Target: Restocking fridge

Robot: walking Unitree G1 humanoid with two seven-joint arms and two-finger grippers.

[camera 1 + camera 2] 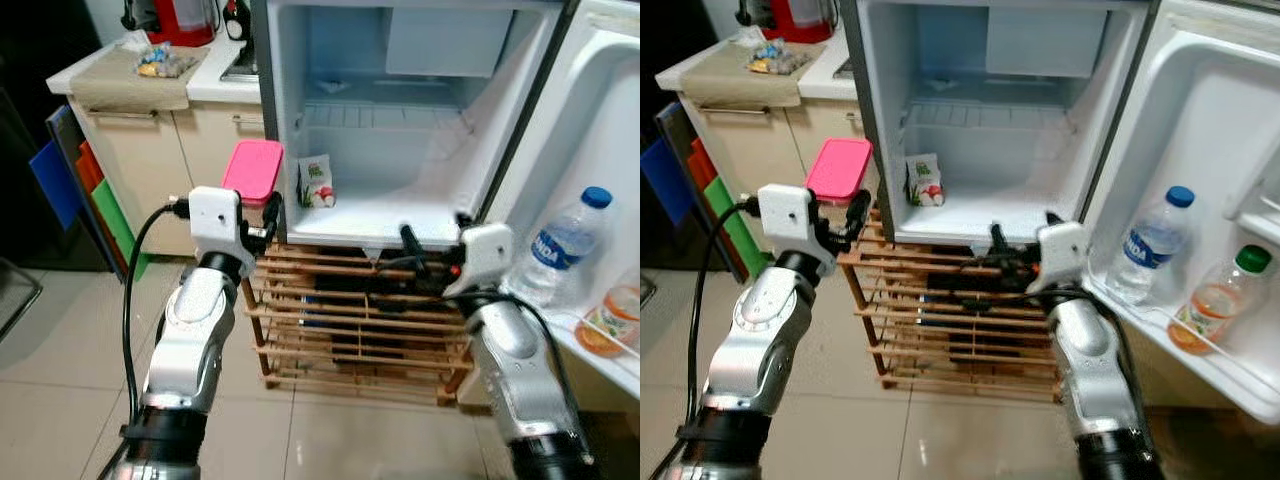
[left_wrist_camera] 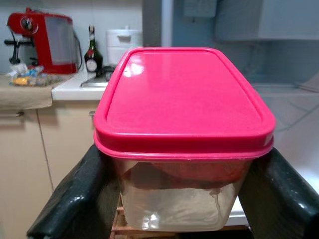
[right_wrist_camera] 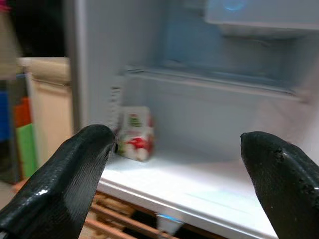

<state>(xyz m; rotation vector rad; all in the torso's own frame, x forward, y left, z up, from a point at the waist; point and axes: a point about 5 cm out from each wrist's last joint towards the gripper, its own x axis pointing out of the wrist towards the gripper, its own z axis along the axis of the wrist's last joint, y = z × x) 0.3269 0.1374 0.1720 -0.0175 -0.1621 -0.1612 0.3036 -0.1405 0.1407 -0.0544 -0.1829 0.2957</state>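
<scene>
The left gripper [image 2: 174, 199] is pinching a clear plastic food container with a pink lid [image 1: 252, 170], one black finger [image 2: 75, 199] pressing each side wall. In the head views it is holding the box upright at about nine o'clock of the open fridge mouth, just outside the grey left edge of the white mini fridge [image 1: 285, 120]. The box's walls are showing a dark reddish filling above a paler layer.

The right gripper [image 3: 174, 174] is hovering with its two black fingers spread wide and gripping nothing, at about six o'clock of the fridge opening, just in front of the lower lip of the cabinet. Along its fingers, a small white drink carton with red and green print [image 1: 317, 183] is standing upright on the fridge floor, toward the seven o'clock corner of the compartment.

Under the fridge, a slatted wooden rack [image 1: 340, 340] is carrying the cabinet. At three o'clock, the open white fridge door [image 1: 1200, 150] is holding in its bottom shelf a clear water bottle with a blue cap [image 1: 1152, 245] and, just beside it at four o'clock, a bottle of orange drink with a green cap [image 1: 1215, 300].

At ten o'clock, a white kitchen counter [image 1: 215, 82] is bearing a red coffee machine [image 2: 42, 42], a dark glass bottle [image 2: 91, 52] and a beige cloth [image 1: 130, 85].
</scene>
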